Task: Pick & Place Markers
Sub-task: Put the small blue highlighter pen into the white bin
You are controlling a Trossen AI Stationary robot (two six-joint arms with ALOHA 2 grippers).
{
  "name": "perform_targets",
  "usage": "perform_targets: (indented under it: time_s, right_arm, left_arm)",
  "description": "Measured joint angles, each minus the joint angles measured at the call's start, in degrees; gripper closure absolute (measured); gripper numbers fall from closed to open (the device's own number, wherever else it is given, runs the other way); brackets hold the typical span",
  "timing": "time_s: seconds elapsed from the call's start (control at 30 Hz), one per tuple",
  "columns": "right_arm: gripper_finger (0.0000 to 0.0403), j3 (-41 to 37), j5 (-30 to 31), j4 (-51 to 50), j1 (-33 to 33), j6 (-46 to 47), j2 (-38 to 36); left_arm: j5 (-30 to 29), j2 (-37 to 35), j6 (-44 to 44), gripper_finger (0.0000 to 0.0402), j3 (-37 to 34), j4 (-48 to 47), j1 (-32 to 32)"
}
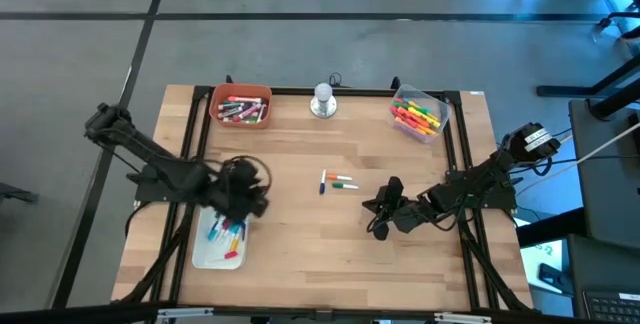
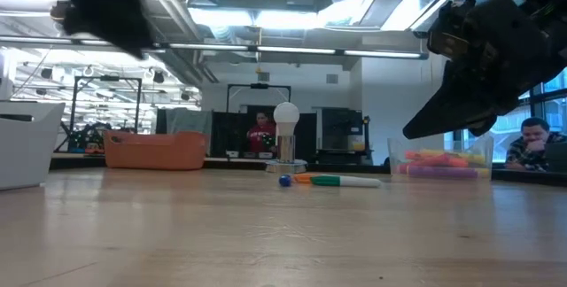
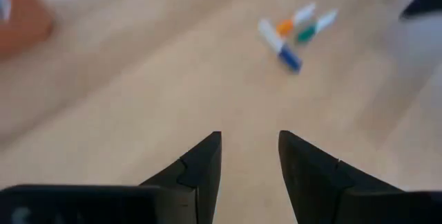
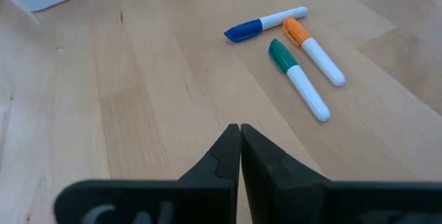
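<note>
Ideally, the left gripper (image 3: 250, 156), jaws parted and empty above the white tray (image 1: 205, 254), lines its gap across one of the three markers (image 1: 338, 182) mid-table before descending, while the right gripper (image 4: 239, 144) waits pinched shut nearby.

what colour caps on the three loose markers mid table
Blue, orange and green; clearest in the right wrist view.
</note>
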Motion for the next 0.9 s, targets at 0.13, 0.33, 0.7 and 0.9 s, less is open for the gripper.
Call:
perform_targets:
  time_s: [0.13,0.33,0.7,0.9]
  right_arm:
    - [0.0389,0.0,-0.3,0.0,0.0,0.1,0.0]
    - [0.0389,0.0,-3.5,0.4,0.0,0.4,0.0]
    - [0.0389,0.0,-6.1,0.3,0.1,0.0,0.0]
    - [0.0389,0.0,-6.1,0.4,0.1,0.0,0.0]
  left_arm:
    - [-10.3,5.8,11.1,0.0268,0.0,12.8,5.4]
    - [-19.4,20.1,16.9,0.0269,0.0,38.3,10.3]
    - [0.7,37.4,29.9,0.0272,0.3,66.5,16.4]
    - [5.4,40.8,27.4,0.0272,0.7,65.4,19.3]
